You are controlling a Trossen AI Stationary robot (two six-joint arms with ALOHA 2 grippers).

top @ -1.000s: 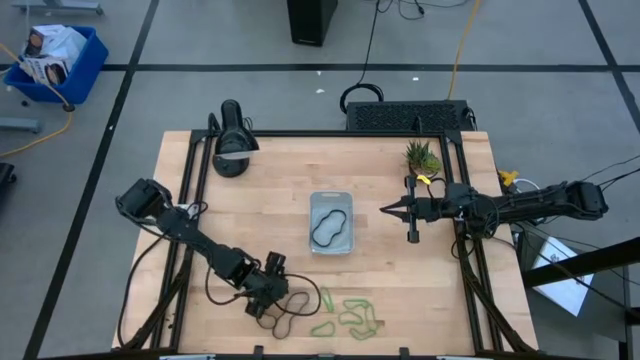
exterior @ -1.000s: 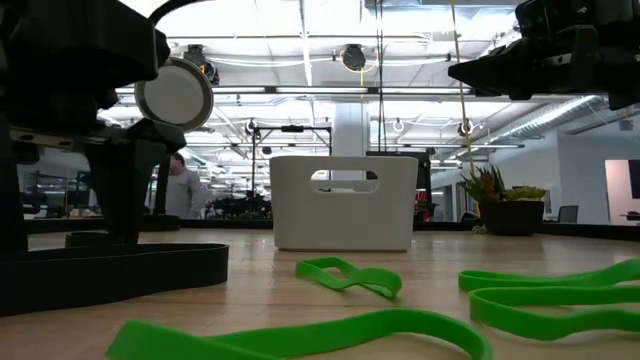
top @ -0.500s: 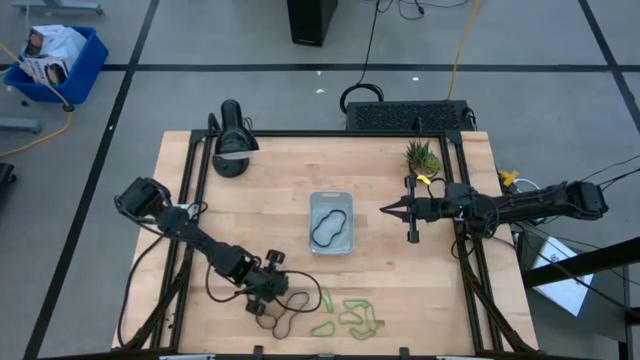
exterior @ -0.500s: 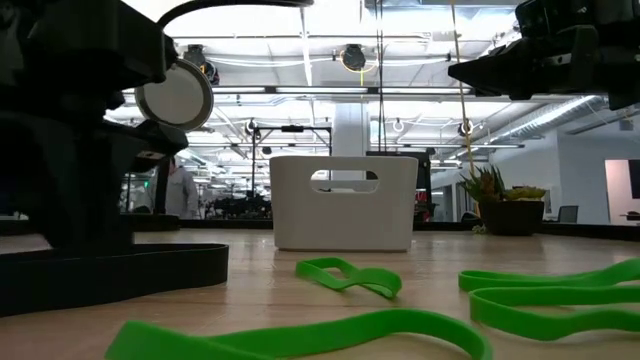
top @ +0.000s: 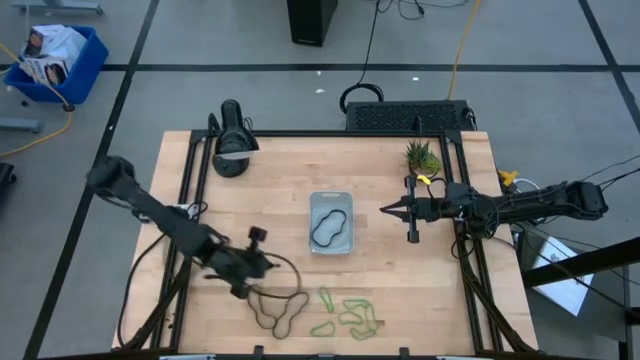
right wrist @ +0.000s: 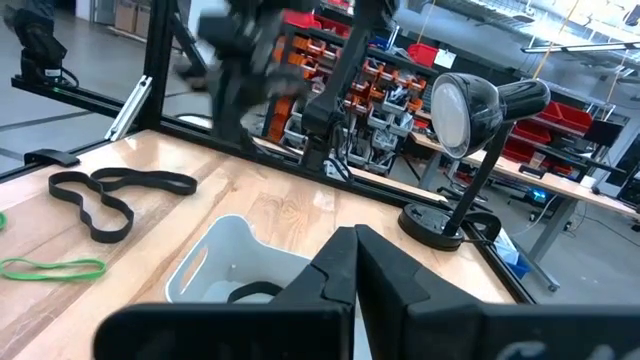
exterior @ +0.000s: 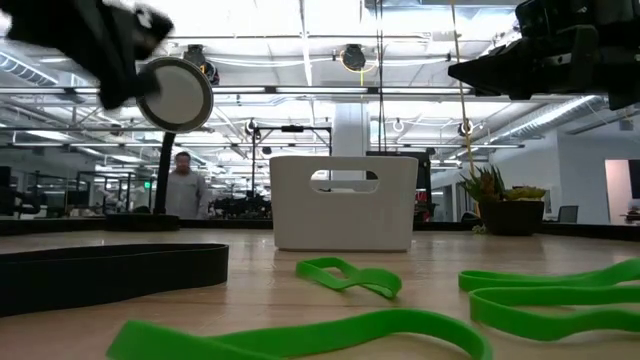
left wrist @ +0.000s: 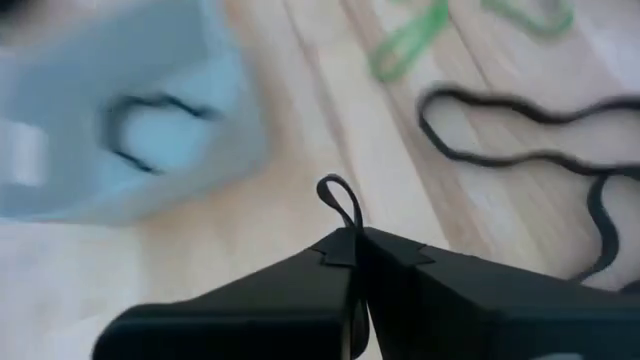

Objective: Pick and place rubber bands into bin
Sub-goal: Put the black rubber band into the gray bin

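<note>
nearest the front edge of the table (top: pixel 400 290), several light green rubber bands (top: pixel 352 316) lie flat, with a dark band (top: pixel 279 309) sprawled in loops just beside them. just past that, the left gripper (top: pixel 256 262) hangs above the wood, its fingers pressed together on a thin dark loop (left wrist: pixel 341 199) that pokes out past the tips. it appears to be 1 band lifted clear, though whether it is free of the looped one below is hard to tell.

farther in, at mid-table, the bin (top: pixel 331 223) already holds 1 dark band (top: pixel 331 228). the step in hand looks like the carry: the load must travel across to the bin and be let go squarely above it, since a floppy loop could drape over the rim.

farthest off, the right gripper (top: pixel 385 210) waits beside the bin, fingers together and holding nothing.
</note>
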